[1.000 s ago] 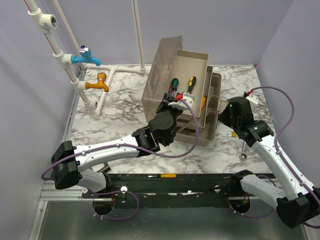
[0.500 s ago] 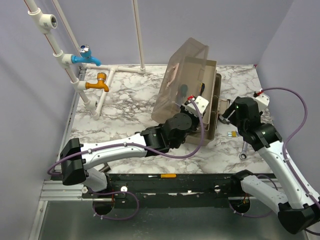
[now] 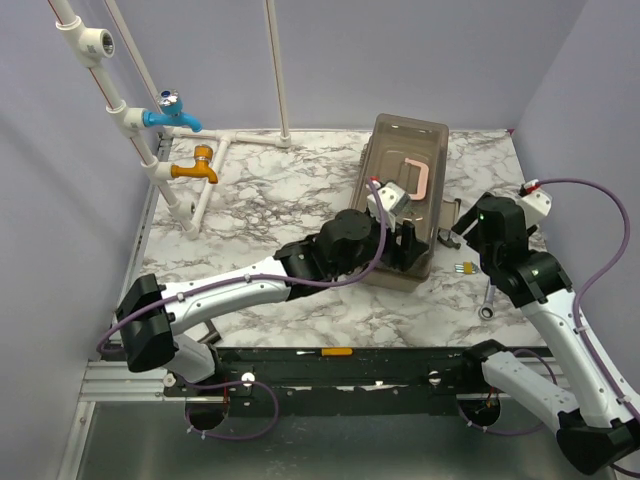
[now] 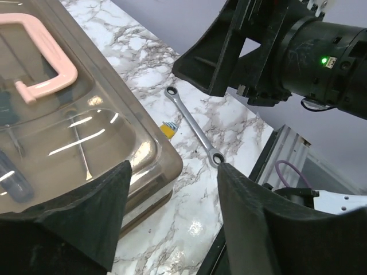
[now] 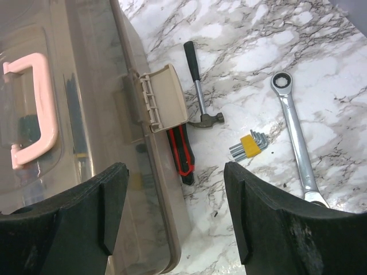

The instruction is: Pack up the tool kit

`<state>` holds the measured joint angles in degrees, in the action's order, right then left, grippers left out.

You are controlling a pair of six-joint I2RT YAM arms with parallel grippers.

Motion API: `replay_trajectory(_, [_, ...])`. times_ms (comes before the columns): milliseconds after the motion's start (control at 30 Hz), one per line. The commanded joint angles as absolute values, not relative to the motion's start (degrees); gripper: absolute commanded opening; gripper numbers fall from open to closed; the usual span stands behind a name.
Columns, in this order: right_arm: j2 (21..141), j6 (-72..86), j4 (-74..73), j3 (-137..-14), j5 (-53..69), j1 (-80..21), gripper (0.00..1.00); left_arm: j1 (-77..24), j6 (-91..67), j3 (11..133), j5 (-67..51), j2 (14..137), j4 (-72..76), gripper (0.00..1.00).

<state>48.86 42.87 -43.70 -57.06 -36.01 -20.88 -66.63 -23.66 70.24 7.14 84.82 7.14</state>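
Two grippers, one box, four loose tools.

1. Toolbox (image 3: 404, 168): lid shut, pink handle (image 3: 418, 180) lying flat on it. In the top view it sits at 1 o'clock from the middle of the marble table (image 3: 260, 205), with its long axis running 12 to 6.
2. Left gripper (image 4: 172, 229): jaws spread wide with nothing in them, over the box's 6 o'clock end.
3. Right gripper (image 5: 172, 229): jaws wide apart and empty, over the marble beyond the box's 3 o'clock wall.
4. Right wrist view: beige latch (image 5: 163, 97) standing out from the wall, hammer (image 5: 198, 86), and a red-and-black knife (image 5: 180, 152) just beside the box.
5. All three views: ratchet wrench (image 5: 295, 134) and yellow hex-key set (image 5: 249, 144), at 4 o'clock of the box.
6. Top view only: white pipes (image 3: 150, 150) with taps, at 9 to 10 o'clock.

Edges: the wrench lies near the table's front edge and the box's 12 o'clock end is near the back wall. Marble shows between the box and the pipes.
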Motion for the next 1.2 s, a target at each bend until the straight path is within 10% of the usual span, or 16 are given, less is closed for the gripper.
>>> replay_trajectory(0, [48.57, 39.48, -43.15, -58.39, -35.71, -20.76, 0.74, -61.83, -28.05, 69.52, -4.20, 79.46, 6.43, 0.67])
replay_trajectory(233, [52.85, 34.43, -38.16, -62.47, -25.56, -20.83, 0.74, -50.61, -31.26, 66.84, -9.59, 74.74, 0.72, 0.98])
replay_trajectory(567, [61.98, 34.33, -30.41, -64.60, -16.01, -20.83, 0.92, -39.20, -33.61, 68.02, -18.65, 81.55, -4.28, 0.99])
replay_trajectory(1167, [70.83, 38.54, -14.55, -52.46, 9.65, -15.90, 0.91, -33.09, -35.73, 70.43, -29.50, 93.20, -3.72, 0.98])
